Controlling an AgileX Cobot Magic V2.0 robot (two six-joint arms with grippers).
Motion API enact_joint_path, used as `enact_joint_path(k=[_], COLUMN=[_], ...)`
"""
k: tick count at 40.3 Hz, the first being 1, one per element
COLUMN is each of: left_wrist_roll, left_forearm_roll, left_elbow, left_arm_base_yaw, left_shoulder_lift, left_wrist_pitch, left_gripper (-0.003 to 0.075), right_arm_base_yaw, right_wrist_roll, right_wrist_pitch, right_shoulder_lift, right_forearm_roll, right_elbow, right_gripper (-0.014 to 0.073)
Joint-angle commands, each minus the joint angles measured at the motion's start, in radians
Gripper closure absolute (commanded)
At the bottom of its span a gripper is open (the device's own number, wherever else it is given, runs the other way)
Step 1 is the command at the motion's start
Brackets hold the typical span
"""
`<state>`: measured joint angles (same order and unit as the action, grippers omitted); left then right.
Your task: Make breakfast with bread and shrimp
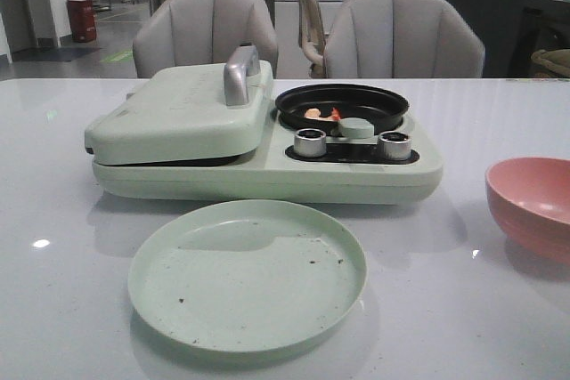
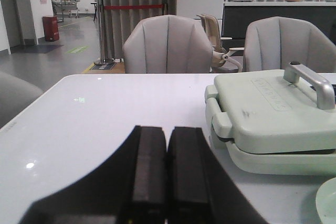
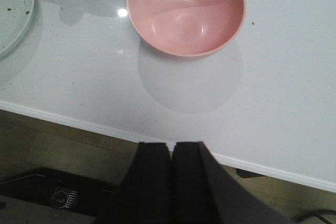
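Small orange-pink shrimp [image 1: 321, 115] lie in the round black pan [image 1: 342, 106] on the right side of the pale green breakfast maker [image 1: 267, 162]. The maker's sandwich lid [image 1: 183, 113] is down, its metal handle [image 2: 311, 80] on top; the bread is hidden. An empty pale green plate [image 1: 247, 273] sits in front of the maker. My left gripper [image 2: 167, 132] is shut and empty over the bare table, left of the maker. At the table's near edge my right gripper [image 3: 171, 147] is shut and empty, short of the pink bowl [image 3: 186, 11].
The pink bowl [image 1: 532, 202] stands at the table's right, empty. Two metal knobs [image 1: 310, 141] sit on the maker's front. Two grey chairs [image 1: 207, 31] stand behind the table. The plate's rim [image 3: 21, 22] shows in the right wrist view.
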<state>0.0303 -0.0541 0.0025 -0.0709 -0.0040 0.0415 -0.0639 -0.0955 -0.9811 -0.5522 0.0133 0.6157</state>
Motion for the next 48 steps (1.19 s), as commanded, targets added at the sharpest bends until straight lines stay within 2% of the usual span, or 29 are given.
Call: enact_joint_path(k=[1,9,21,30,34,48], left_wrist_roll=[-0.009,-0.009,-0.009,-0.009,-0.009,-0.009], left_forearm_roll=[-0.008,-0.008,-0.008,-0.008,-0.008,-0.008], left_elbow=[0.006,0.006,0.006,0.006,0.006,0.006], left_arm_base_yaw=[-0.001,-0.001,-0.001,-0.001,-0.001,-0.001], left_shoulder_lift=[-0.022,-0.022,-0.022,-0.022,-0.022,-0.022], left_wrist_pitch=[-0.092,-0.092,-0.092,-0.092,-0.092,-0.092], left_gripper=[0.0619,0.0619,0.0619,0.0619,0.0619,0.0619], right_arm_base_yaw=[0.004,0.012,0.043,0.064,0.064,0.068], right_wrist_roll=[-0.001,-0.001,-0.001,-0.001,-0.001,-0.001], right_wrist_pitch=[0.053,0.07,0.636,0.858,0.937,0.995], right_shoulder_lift=[-0.002,0.043,0.349,0.556,0.585,0.585], right_forearm_roll=[0.0,0.0,0.069,0.087,0.091,0.092], right_elbow=[0.028,0.006,-0.344,-0.573,-0.629,-0.627], right_gripper=[0.0559,0.0559,0.0559,0.0559,0.0559,0.0559])
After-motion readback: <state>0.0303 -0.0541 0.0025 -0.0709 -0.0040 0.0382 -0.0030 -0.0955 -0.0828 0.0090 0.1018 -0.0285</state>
